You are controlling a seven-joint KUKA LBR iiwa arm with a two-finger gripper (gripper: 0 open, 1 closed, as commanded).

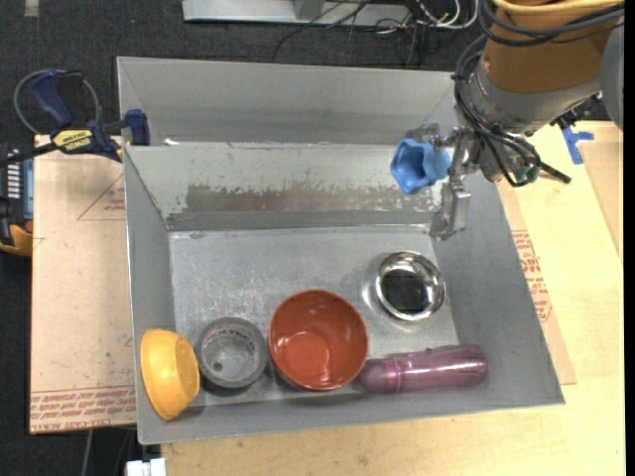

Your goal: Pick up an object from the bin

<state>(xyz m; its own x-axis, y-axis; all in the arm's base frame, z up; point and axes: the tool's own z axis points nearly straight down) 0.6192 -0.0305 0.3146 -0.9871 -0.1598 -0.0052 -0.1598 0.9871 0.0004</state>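
My gripper (448, 228) hangs over the bin's back right corner, above the sloping back wall. A small blue crumpled thing (415, 165) sits tight against the gripper's left side, well above the bin floor; whether it is gripped I cannot tell. A shiny steel bowl (405, 288) with a dark inside lies on the floor just below and left of the gripper, apart from it. Further toward the front lie a red bowl (317, 340) and a purple bottle (425, 369) on its side.
At the front left lie a grey round cup (232, 353) and a yellow bowl (169, 370) tipped against the left wall. The arm with its orange cover and cables comes in from the upper right.
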